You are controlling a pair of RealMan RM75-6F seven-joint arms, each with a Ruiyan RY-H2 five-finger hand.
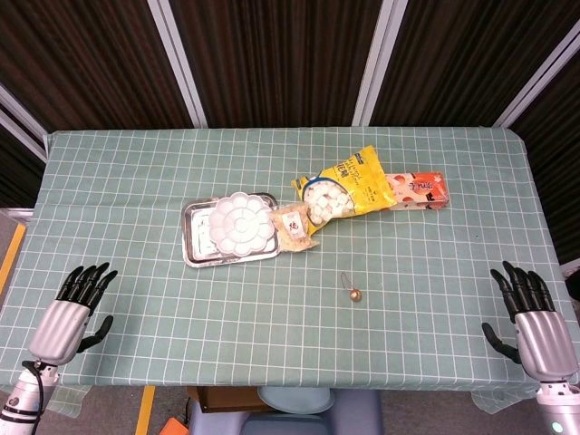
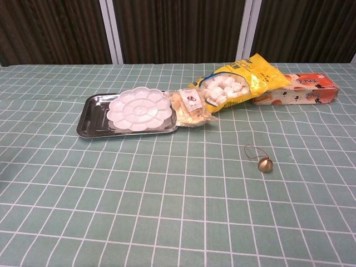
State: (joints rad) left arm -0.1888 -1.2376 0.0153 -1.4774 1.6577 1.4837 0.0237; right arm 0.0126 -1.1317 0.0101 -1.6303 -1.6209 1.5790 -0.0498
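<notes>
Dark slatted panels with pale uprights back a counter draped in a green, white-gridded cloth. The robot's left hand and right hand hover over the near corners, fingers spread and holding nothing, both well apart from everything else. Closest to them, alone in the middle of the cloth, lies a small brass bell with a thin cord loop. Farther back, a white flower-shaped palette sits in a steel tray; a small clear snack packet leans on the tray's right edge, touching a yellow bag of white sweets, which overlaps a red-and-white box.

The bell, judged round and light, could roll or skid from a clumsy pinch, and its cord might snag a finger. The yellow bag appears sealed, so a knock should not spill sweets.

Blue lettering on the bag, red characters on the box and a red mark on the packet's label are all too small to read.
</notes>
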